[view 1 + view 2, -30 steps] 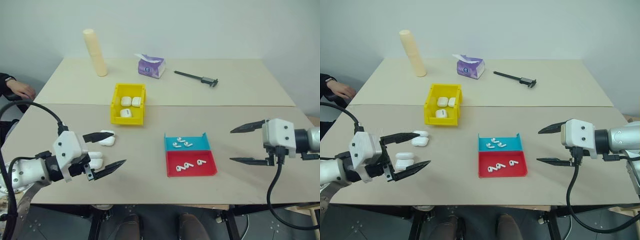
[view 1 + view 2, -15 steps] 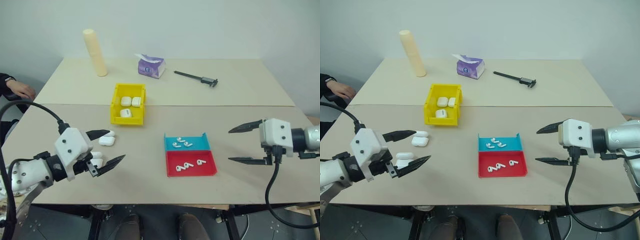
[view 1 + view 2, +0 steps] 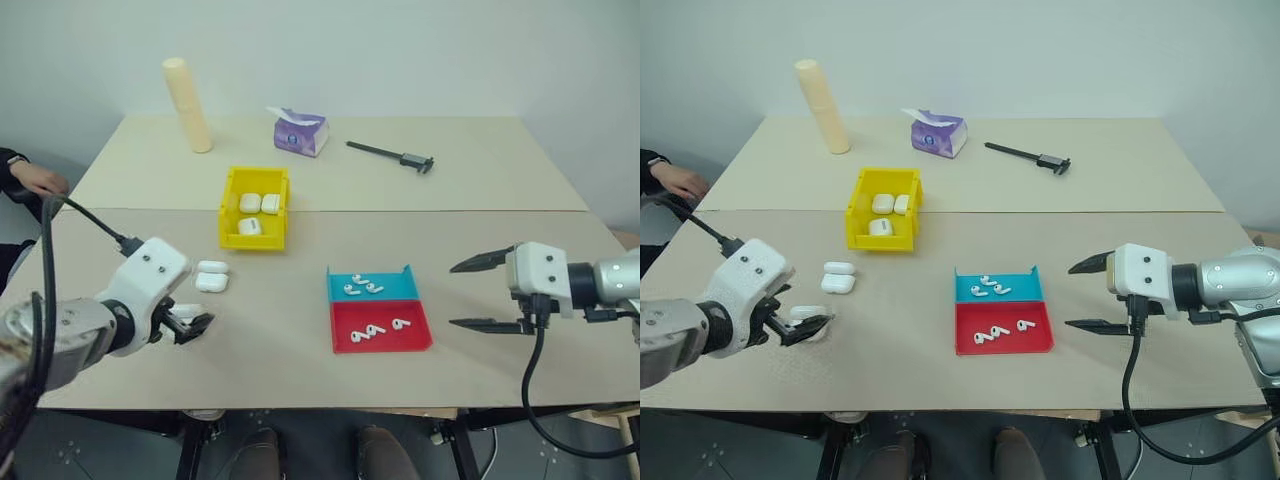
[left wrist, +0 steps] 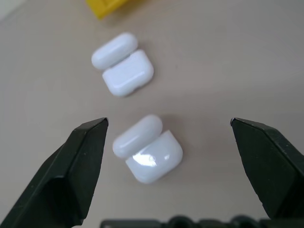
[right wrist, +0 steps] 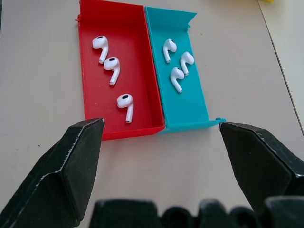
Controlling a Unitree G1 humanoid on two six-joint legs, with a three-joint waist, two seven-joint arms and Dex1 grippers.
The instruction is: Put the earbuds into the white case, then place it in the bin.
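Note:
Several earbuds [image 5: 111,66] lie in a half-red, half-blue tray [image 5: 142,95], some in each half. Two white cases lie on the table at the left with their lids up: a nearer white case [image 4: 149,149] and a farther one [image 3: 212,275]. My left gripper [image 3: 192,322] points down over the nearer case, open, with a finger on either side and clear of it. The yellow bin [image 3: 228,210] behind them holds three more white cases. My right gripper [image 3: 452,296] hangs open to the right of the tray, holding nothing.
At the back of the table stand a cream cylinder [image 3: 188,105] and a purple tissue pack [image 3: 300,131], with a black caliper [image 3: 392,154] to their right. A person's hand [image 3: 35,178] rests at the table's far left edge.
My left gripper has tipped downward and rolled, and now stands over the nearer case instead of pointing across the table. The right arm has stayed in place.

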